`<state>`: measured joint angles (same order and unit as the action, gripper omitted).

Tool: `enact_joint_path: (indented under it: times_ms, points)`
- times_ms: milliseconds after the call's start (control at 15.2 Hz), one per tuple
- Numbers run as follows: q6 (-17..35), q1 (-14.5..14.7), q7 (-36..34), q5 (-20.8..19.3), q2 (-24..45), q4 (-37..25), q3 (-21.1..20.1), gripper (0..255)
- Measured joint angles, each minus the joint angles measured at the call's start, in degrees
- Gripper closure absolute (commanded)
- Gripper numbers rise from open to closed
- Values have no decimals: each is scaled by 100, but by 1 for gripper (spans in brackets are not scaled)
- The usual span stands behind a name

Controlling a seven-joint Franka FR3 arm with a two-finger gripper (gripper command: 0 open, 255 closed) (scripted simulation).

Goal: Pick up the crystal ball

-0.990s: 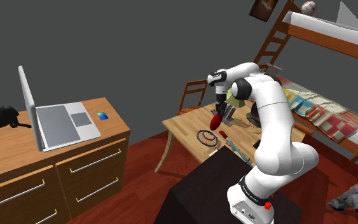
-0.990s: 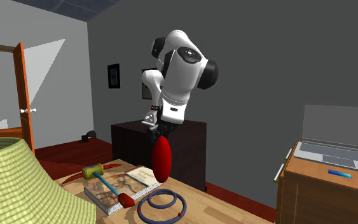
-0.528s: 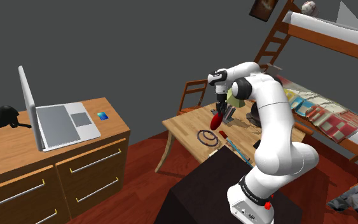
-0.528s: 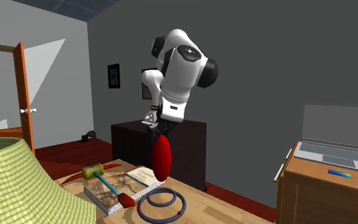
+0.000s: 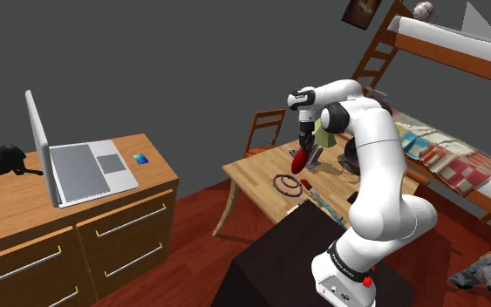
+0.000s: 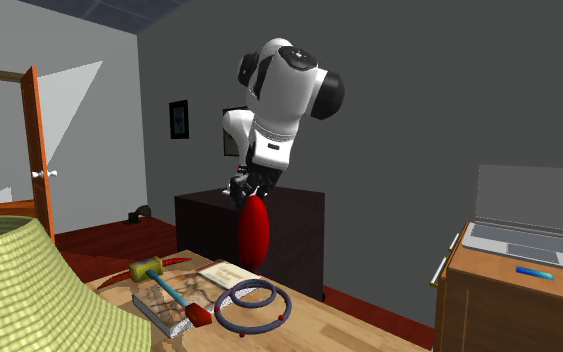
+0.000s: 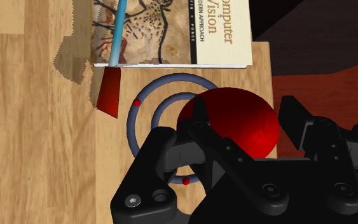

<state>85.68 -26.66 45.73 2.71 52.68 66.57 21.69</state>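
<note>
Second exterior view, read left to right. Far to the left of the claw and nearer the camera: a green lamp shade (image 6: 9,290). Below and left of the claw, a hammer (image 6: 174,292) with a blue handle lies across a book (image 6: 219,277) that rests flat on the wooden table (image 6: 369,335). Just under the claw, a blue-grey ring (image 6: 252,307) with small red dots lies on the table, touching or just beside the book's edge. The claw (image 6: 250,192) points down, its fingers closed on the crystal ball (image 6: 253,232), which renders deep red. The ball hangs from the fingertips, above the ring and clear of the tabletop. Wrist view agrees: one black finger (image 7: 196,130) presses each side of the red ball, with the ring and the book's spine on the wood beyond it. Behind the claw is the dark stand (image 6: 299,230). Well to the right of the claw, a wooden dresser (image 6: 499,300) carries an open laptop (image 6: 529,215).
</note>
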Motion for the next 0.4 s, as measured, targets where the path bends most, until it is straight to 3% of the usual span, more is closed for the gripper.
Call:
enact_joint_path:
  times_ms: [396]
  points:
    - [-304, 1, 47, -45, -165, -149, 39, 255]
